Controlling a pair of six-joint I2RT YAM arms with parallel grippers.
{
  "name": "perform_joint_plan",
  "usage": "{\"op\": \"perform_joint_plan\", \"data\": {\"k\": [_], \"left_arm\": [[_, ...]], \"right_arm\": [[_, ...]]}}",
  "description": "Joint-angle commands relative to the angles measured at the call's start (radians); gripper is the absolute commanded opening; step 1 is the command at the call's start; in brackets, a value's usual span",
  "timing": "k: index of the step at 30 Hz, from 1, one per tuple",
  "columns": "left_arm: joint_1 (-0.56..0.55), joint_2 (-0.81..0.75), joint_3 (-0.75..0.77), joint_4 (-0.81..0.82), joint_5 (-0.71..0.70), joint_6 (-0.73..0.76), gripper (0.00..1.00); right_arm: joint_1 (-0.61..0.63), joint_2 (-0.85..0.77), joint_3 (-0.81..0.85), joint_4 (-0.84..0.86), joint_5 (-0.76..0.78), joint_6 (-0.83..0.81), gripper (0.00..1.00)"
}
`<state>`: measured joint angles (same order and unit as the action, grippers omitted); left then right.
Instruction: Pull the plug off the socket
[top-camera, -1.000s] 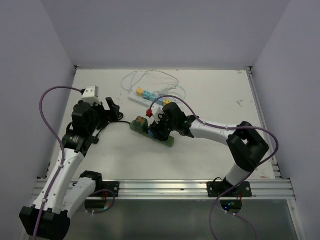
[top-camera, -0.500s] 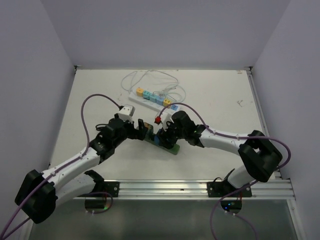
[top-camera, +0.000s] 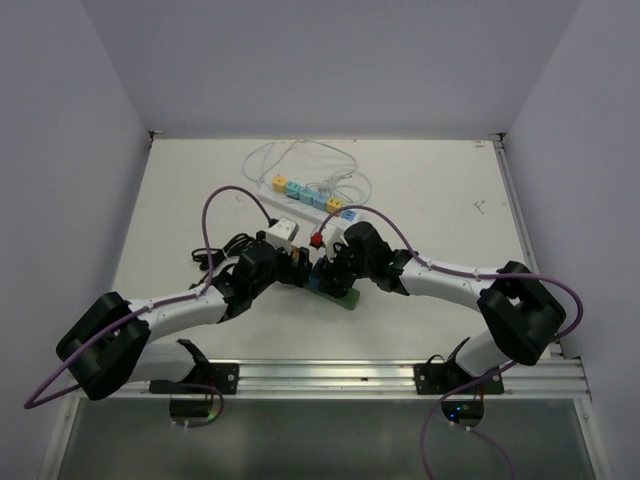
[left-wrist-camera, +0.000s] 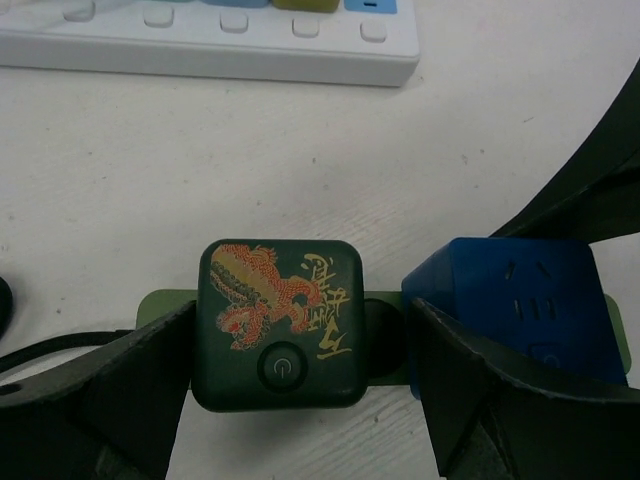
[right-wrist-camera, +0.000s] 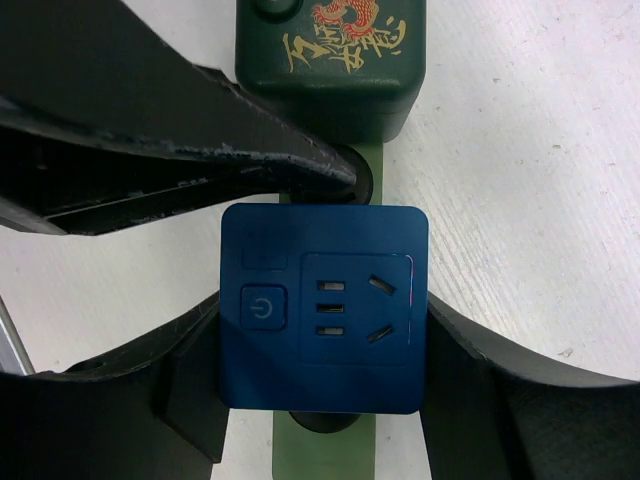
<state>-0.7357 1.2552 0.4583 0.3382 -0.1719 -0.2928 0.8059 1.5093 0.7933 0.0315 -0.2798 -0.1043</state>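
While the right tool clamps the blue socket cube, the open left tool should pinch the green dragon plug squarely and lift.

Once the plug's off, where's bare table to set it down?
Widest: table right of the white strip, up to the right rail. Also the far-left corner, left of the cables. Crowded: centre, where left gripper and right gripper meet over the green strip, white strip just behind.
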Motion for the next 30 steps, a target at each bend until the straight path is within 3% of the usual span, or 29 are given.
{"op": "perform_joint_plan", "data": {"k": [1, 3, 6, 7, 11, 12, 14, 19, 23, 30], "left_arm": [[-0.02, 0.032, -0.03, 0.116, -0.055, 0.0, 0.85], [-0.027, 0.049, -0.053, 0.13, -0.081, -0.011, 0.79], [-0.042, 0.07, -0.07, 0.151, -0.126, -0.025, 0.61], [-0.051, 0.073, -0.075, 0.157, -0.138, -0.028, 0.5], [-0.07, 0.067, -0.104, 0.183, -0.187, -0.037, 0.29], [-0.074, 0.069, -0.118, 0.189, -0.202, -0.039, 0.14], [-0.099, 0.061, -0.135, 0.211, -0.239, -0.042, 0.03], [-0.168, 0.07, -0.173, 0.263, -0.359, -0.043, 0.0], [-0.186, 0.093, -0.173, 0.26, -0.376, -0.054, 0.0], [-0.188, 0.139, -0.107, 0.19, -0.382, -0.075, 0.0]], "right_arm": [[0.004, -0.069, 0.014, 0.093, -0.041, 0.009, 0.2], [0.004, -0.069, 0.014, 0.096, -0.047, 0.011, 0.2], [0.003, -0.063, 0.015, 0.099, -0.052, 0.02, 0.2], [-0.002, -0.064, 0.015, 0.1, -0.053, 0.029, 0.19], [-0.057, -0.077, 0.001, 0.145, -0.123, 0.097, 0.19], [-0.085, -0.078, -0.002, 0.154, -0.16, 0.148, 0.19], [-0.117, -0.077, -0.005, 0.183, -0.194, 0.184, 0.18], [-0.186, -0.049, 0.003, 0.225, -0.282, 0.282, 0.18], [-0.182, -0.04, 0.026, 0.194, -0.276, 0.24, 0.17], [0.077, -0.087, 0.017, 0.083, 0.132, -0.09, 0.17]]}}
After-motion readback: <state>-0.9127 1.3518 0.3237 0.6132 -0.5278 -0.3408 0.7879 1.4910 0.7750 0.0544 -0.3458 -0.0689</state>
